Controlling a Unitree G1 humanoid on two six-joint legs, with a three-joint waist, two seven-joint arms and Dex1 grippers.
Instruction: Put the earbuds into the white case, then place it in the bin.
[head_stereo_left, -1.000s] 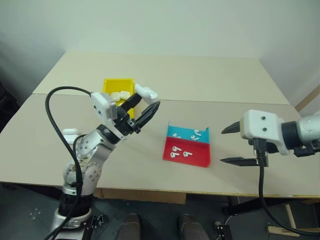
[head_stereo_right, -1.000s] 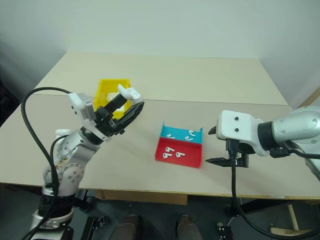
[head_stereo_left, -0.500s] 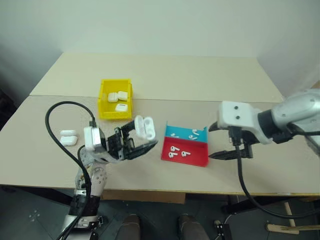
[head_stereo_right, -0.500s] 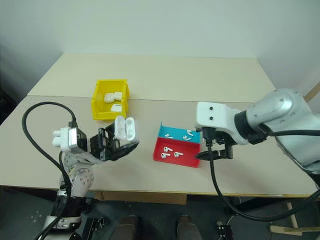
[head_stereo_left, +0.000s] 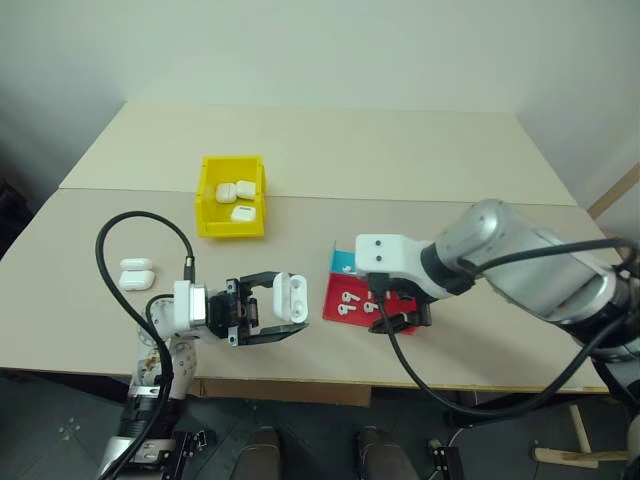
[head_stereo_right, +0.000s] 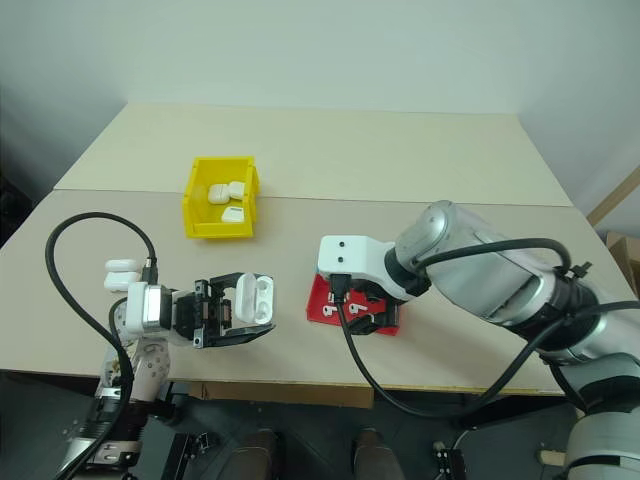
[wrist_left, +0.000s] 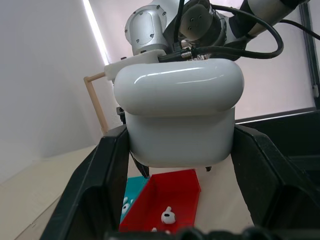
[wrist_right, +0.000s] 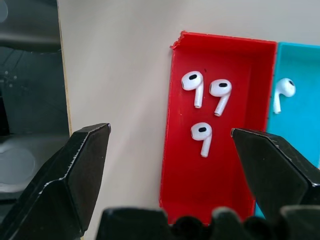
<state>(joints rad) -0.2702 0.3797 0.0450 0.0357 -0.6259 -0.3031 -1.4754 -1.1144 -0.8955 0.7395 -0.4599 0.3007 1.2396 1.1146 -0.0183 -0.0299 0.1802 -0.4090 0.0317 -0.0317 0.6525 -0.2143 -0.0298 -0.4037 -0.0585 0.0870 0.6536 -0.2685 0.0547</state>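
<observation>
1. The left gripper (head_stereo_left: 283, 318) was clamped on the white case (head_stereo_left: 291, 297), holding it above the table's near edge with the lid swung open, so the two earbud wells showed.
2. In the left wrist view, that case (wrist_left: 178, 111) sat squarely between the two black fingers (wrist_left: 95, 187), touching both.
3. The right gripper (wrist_right: 170, 165) hung over the red-and-blue tray (head_stereo_left: 345, 265), its jaws spread wide and holding nothing.
4. In the right wrist view, three earbuds (wrist_right: 201, 137) lay in the tray's red half, two side by side and one just below them, and a fourth earbud (wrist_right: 283, 90) lay in the blue half.
5. The right arm covered much of the tray from where I stood, so only its left part and three earbuds (head_stereo_left: 347, 299) could be seen.
6. The bin (head_stereo_left: 209, 196) stood further back on the table (head_stereo_left: 420, 160), left of the tray and well apart from both grippers, with three closed white cases (head_stereo_left: 236, 190) inside.
7. Two more white cases (head_stereo_left: 135, 273) lay together on the table near the left edge, beside the left arm's black cable (head_stereo_left: 110, 250).
</observation>
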